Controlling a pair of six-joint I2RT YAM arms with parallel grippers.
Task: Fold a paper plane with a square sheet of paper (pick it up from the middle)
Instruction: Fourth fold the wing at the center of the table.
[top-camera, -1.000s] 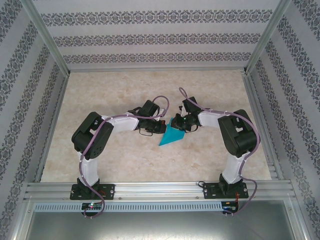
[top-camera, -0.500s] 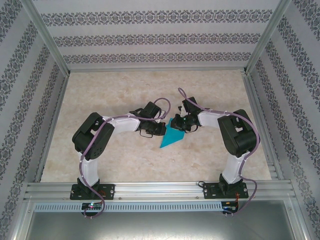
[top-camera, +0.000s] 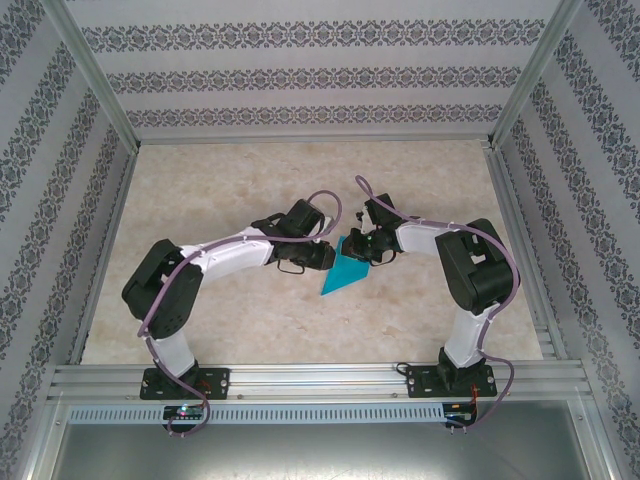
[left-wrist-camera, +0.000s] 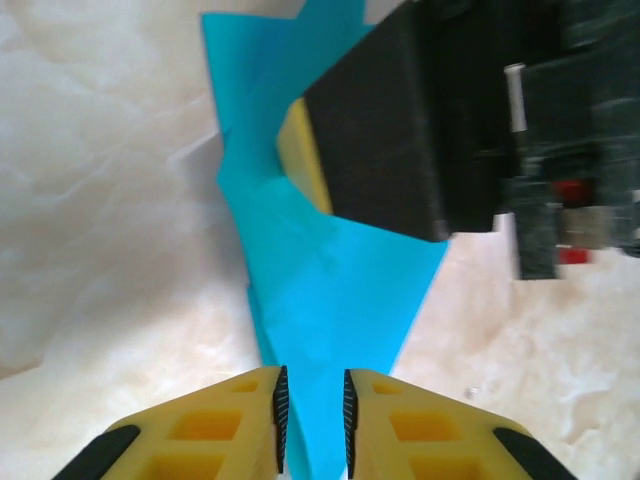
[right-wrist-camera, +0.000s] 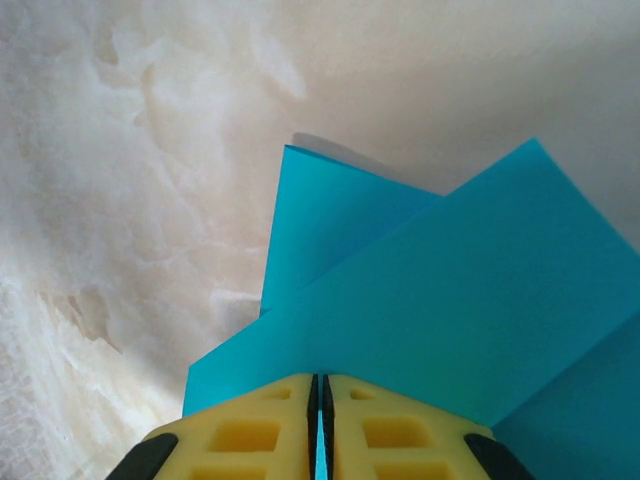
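One teal paper (top-camera: 343, 270) (left-wrist-camera: 330, 290) (right-wrist-camera: 450, 300), folded into overlapping flaps, lies on the marble table (top-camera: 430, 180) between both arms. The right gripper (top-camera: 362, 250) (right-wrist-camera: 320, 385) has its jaws nearly closed, pressing down on the paper. The left gripper (top-camera: 322, 256) (left-wrist-camera: 312, 385) has its jaws slightly apart around the pointed end; they have parted since a second ago, and its elbow has swung outward to the left.

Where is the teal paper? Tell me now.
In the top view the teal paper is mid-table, the right gripper pressing down on its far part and the left gripper at its left edge.
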